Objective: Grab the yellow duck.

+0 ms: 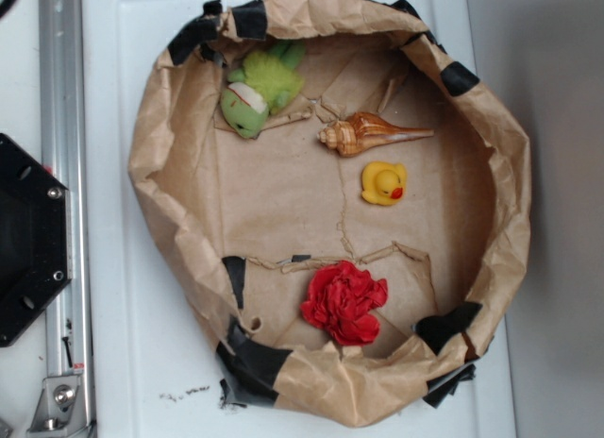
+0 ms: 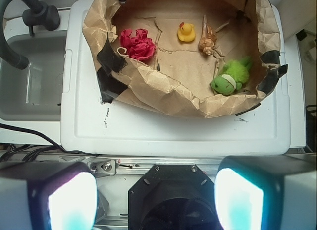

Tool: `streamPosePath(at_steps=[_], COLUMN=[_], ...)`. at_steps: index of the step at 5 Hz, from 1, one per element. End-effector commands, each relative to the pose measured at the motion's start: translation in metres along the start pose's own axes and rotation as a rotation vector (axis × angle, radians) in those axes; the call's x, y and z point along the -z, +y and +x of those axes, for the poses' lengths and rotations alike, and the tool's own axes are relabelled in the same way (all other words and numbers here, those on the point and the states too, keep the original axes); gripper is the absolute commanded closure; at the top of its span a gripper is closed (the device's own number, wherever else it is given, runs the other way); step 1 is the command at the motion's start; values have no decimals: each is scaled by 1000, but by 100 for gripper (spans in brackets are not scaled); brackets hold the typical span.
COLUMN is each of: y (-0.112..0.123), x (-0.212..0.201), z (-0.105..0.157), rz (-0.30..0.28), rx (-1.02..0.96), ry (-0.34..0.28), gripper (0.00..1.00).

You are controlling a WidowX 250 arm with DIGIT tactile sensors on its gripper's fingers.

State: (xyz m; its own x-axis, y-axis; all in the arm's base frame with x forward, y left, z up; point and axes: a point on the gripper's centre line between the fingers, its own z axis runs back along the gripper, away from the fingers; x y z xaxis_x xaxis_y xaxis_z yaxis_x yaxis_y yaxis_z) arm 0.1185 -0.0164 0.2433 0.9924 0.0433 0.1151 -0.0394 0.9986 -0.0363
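The yellow duck (image 1: pixel 383 183) is small and glossy with a red-orange beak. It sits on the floor of the brown paper bowl (image 1: pixel 160 174), right of centre, just below the seashell. In the wrist view the yellow duck (image 2: pixel 186 32) shows far ahead inside the paper bowl (image 2: pixel 163 91). My gripper (image 2: pixel 156 200) is open, its two fingers wide apart at the bottom corners with nothing between them. It hovers over the black robot base, well short of the bowl and the duck. The gripper is out of the exterior view.
Inside the bowl also lie a fuzzy green plush toy (image 1: pixel 260 87), an orange-brown seashell (image 1: pixel 368 134) and a red crumpled cloth (image 1: pixel 344 301). The bowl stands on a white surface (image 1: pixel 142 362). A metal rail (image 1: pixel 61 211) and the black base (image 1: pixel 28 240) are at the left. A grey sink (image 2: pixel 29 81) adjoins.
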Motion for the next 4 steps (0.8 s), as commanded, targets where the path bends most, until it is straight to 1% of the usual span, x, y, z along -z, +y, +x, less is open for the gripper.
streamPosePath(at_steps=[1,2,3,4], y=[0,14,30,41], x=[0,37,57,86], z=[0,43,77,107], rz=[0,6,77,35], rx=[0,9,49,81], ry=[0,-183,-131,-103], gripper=[0,0,0,0])
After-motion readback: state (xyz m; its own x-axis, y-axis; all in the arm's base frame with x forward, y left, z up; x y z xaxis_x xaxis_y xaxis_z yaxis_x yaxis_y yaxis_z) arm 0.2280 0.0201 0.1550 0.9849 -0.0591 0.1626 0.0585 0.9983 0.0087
